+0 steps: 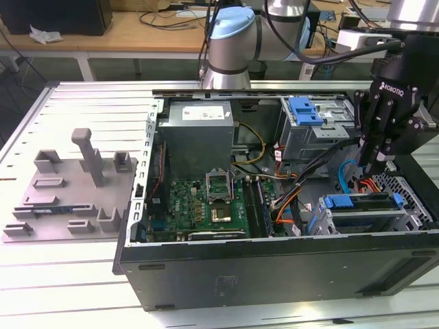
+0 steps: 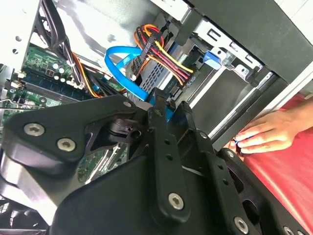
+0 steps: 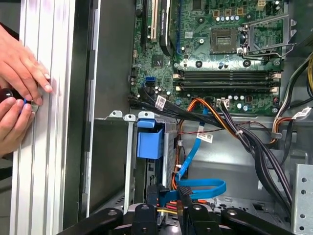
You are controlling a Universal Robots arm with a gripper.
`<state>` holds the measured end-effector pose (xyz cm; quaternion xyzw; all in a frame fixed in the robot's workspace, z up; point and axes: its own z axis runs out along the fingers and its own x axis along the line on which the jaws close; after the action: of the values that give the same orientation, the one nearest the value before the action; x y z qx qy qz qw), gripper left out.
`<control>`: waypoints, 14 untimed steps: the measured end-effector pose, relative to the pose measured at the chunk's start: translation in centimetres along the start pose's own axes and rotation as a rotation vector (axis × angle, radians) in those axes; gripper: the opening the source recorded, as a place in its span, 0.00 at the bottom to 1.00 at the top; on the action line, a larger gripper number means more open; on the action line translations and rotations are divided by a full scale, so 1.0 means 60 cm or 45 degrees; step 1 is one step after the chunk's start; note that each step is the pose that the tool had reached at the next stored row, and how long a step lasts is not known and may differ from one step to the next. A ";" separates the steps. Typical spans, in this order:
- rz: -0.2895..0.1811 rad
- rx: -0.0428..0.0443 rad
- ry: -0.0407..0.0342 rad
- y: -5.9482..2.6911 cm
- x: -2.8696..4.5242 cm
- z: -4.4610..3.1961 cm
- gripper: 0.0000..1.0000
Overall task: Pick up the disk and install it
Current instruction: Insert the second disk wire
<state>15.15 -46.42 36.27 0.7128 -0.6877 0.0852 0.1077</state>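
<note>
The disk (image 1: 365, 214) lies flat in the lower bay at the exterior view's right end of the open computer case (image 1: 274, 271), framed by its blue carrier (image 1: 346, 201). The carrier's blue handle (image 3: 149, 142) stands at the bay's mouth in the first wrist view. My gripper (image 1: 376, 168) hangs tip-down just above the disk's cable end. A looped blue data cable (image 3: 203, 187) and red-yellow power wires (image 2: 166, 54) run right up to the gripper (image 3: 167, 193) (image 2: 170, 105). Whether it grips anything is hidden.
A person's hands (image 3: 22, 73) (image 2: 264, 134) rest on the aluminium table rail just outside the case wall. The motherboard (image 1: 206, 199), grey power-supply box (image 1: 199, 130), drive cage with blue latch (image 1: 305, 110) and cable bundles crowd the case. A grey fixture (image 1: 75, 185) sits at the exterior view's left.
</note>
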 end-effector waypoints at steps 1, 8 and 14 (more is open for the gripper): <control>0.008 -0.002 -0.0002 0.000 0.000 0.000 0.30; 0.080 -0.022 -0.0030 0.000 0.000 0.002 0.30; 0.111 -0.040 -0.0042 -0.002 0.001 0.003 0.30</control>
<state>15.25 -46.54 36.10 0.6806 -0.7196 0.0779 0.1139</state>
